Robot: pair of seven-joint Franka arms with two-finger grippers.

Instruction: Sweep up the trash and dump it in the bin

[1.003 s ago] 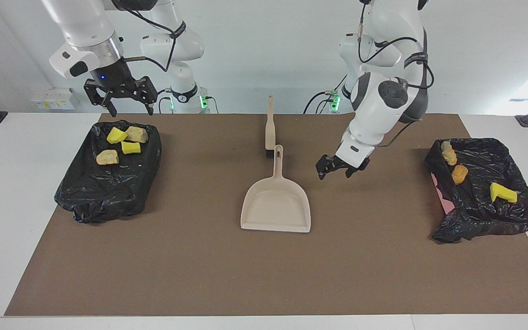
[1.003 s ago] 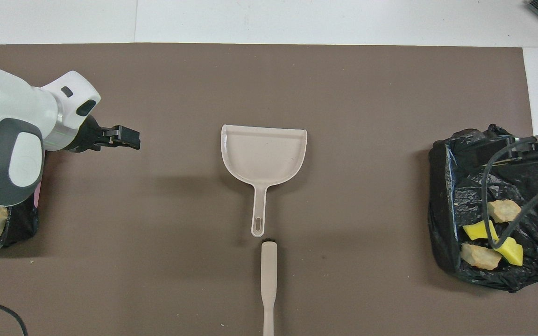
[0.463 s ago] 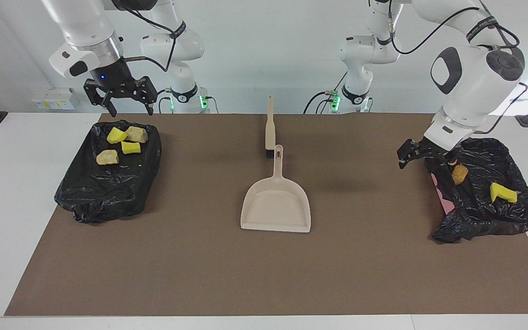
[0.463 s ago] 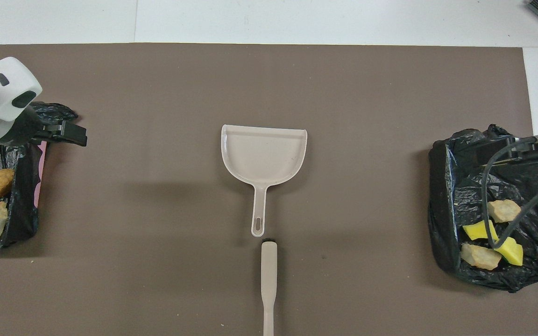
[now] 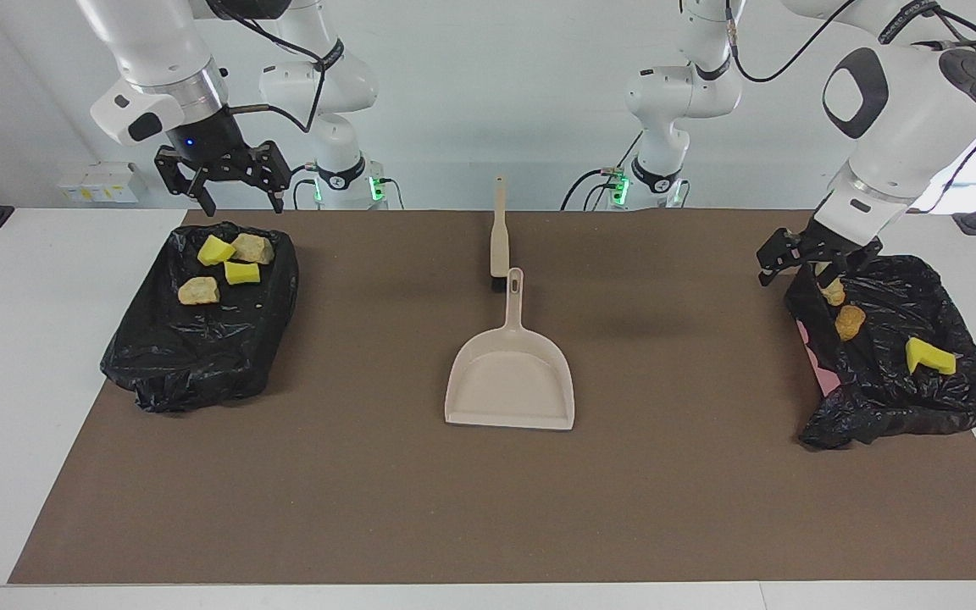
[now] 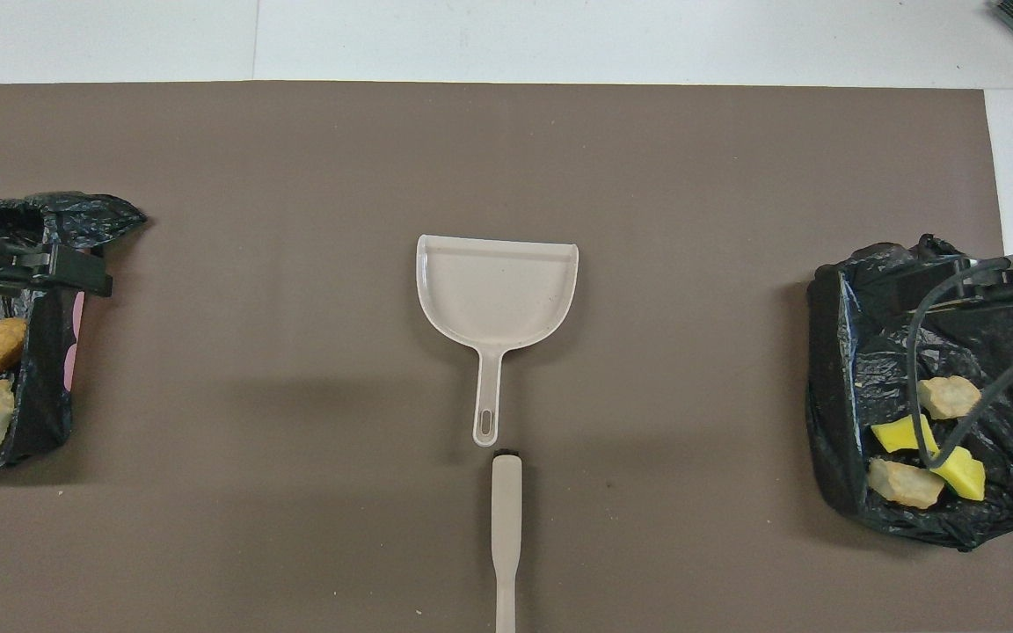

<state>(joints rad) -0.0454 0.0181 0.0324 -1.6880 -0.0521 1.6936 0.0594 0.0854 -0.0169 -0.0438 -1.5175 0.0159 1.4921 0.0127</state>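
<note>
Lying nearest the robots on the desk (image 5: 30,381), the brush (image 5: 499,233) points its long axis straight away from them, bristle end just beside the handle tip of the dustpan (image 5: 512,373); the pan's handle carries on the same line and its wide mouth faces away from the robots. Both tools sit midway between the arms, on the brown mat (image 5: 488,500).

The trash is already off the mat. Four pieces (image 5: 227,263) — two bright yellow sponge chunks and two pale rocky lumps — rest in the bin (image 5: 191,356) at the right arm's end. Three more (image 5: 851,320), a pale lump, a brown peanut-shaped lump and a yellow chunk, rest in the bin (image 5: 895,398) at the left arm's end. Both bins are lined with crinkled, glossy black plastic.

The right gripper (image 5: 236,193) hangs open and empty over the part of its bin away from the robots. The left gripper (image 5: 818,264) hovers open and empty over the inner edge of its own bin, well above the trash.

Judging by the bare mat, sweeping looks finished; neither arm is clearly nearer the tools — any return to them runs inward toward the middle.
</note>
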